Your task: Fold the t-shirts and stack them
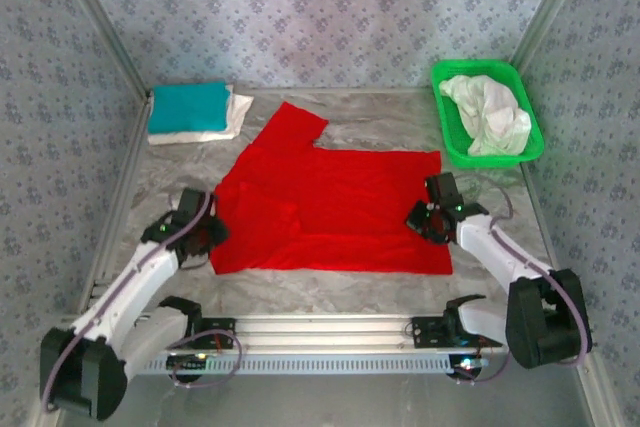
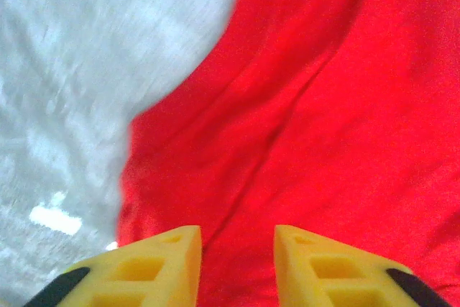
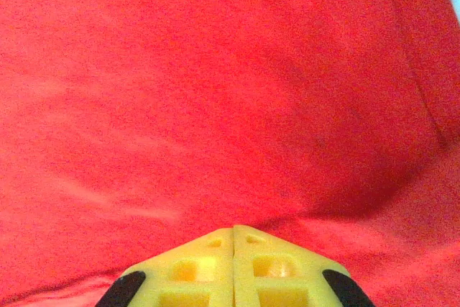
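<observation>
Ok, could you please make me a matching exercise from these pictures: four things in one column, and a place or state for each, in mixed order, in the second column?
Column one
1. red t-shirt
2. teal t-shirt
3. green mesh basket
4. left hand

Column two
A. far right corner, holding crumpled white cloth
B. fingers apart, above red fabric
C. folded, lying on folded white cloth, far left
D. spread flat in the middle

Pairs: 1-D, 2-C, 3-A, 4-B

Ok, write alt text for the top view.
A red t-shirt lies spread on a table, the left gripper and right gripper at its sides. Behind, a teal shirt tops a white one; a green basket holds white cloth.
</observation>
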Controlling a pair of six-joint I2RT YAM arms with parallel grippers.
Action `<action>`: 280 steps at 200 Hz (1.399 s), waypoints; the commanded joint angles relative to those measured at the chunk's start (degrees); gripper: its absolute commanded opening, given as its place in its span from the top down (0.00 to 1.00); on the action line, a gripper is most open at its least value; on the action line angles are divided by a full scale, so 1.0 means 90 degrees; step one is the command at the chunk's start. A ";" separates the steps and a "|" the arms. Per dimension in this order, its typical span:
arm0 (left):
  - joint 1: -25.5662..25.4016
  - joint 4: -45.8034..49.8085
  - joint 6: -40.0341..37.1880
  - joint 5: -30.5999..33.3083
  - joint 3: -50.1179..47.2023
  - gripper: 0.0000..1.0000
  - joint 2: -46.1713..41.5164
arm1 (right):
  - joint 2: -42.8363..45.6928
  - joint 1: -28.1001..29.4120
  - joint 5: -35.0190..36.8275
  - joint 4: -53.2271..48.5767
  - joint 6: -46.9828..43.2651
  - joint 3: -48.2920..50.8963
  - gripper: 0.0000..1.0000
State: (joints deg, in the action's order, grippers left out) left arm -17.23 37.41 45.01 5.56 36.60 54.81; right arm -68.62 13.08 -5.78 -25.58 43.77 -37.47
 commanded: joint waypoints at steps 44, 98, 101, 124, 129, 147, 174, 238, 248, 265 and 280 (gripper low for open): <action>0.0014 -0.0978 -0.3770 -0.1072 0.5892 0.48 0.4849 | -0.2052 0.0157 -0.0876 0.0378 -0.2309 -0.3307 0.75; 0.0060 0.0028 -0.4498 -0.1732 1.1155 0.44 0.8733 | -0.2741 -0.0093 -0.1239 0.1418 -0.2294 -0.3648 0.73; 0.0060 0.0068 -0.4511 -0.1775 1.1381 0.44 0.8891 | -0.2759 -0.0103 -0.1285 0.1467 -0.2292 -0.3627 0.73; 0.0103 0.0404 -0.4466 -0.2007 1.3154 0.44 1.0193 | -0.2835 -0.0144 -0.1476 0.1648 -0.2273 -0.3489 0.73; 0.0125 0.0429 -0.4413 -0.2050 1.3451 0.44 1.0431 | -0.2837 -0.0154 -0.1485 0.1656 -0.2266 -0.3483 0.73; 0.0200 0.0295 -0.4250 -0.2146 1.3931 0.44 1.1046 | -0.2844 -0.0200 -0.1548 0.1690 -0.2241 -0.3252 0.73; 0.0329 -0.0163 -0.3993 -0.2320 1.3884 0.41 1.1451 | -0.2827 -0.0176 -0.1656 0.1743 -0.2193 -0.3124 0.73; 0.0605 -0.0666 -0.3354 -0.2415 1.3844 0.35 1.2159 | -0.2917 -0.0057 -0.1825 0.1880 -0.2123 -0.2957 0.73; 0.0616 -0.0694 -0.3215 -0.2415 1.3835 0.31 1.2231 | -0.2923 -0.0050 -0.1884 0.1959 -0.2100 -0.2919 0.73; 0.0672 -0.0803 -0.2923 -0.2653 1.3866 0.28 1.2346 | -0.2923 -0.0040 -0.1906 0.1993 -0.2096 -0.2898 0.73; 0.0704 -0.0941 -0.2682 -0.2833 1.3844 0.28 1.2396 | -0.2897 -0.0031 -0.1904 0.1975 -0.2133 -0.2897 0.73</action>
State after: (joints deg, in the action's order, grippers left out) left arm -11.11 32.29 16.21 -15.99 159.48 165.16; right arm -94.30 12.51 -21.67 -8.64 24.56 -64.01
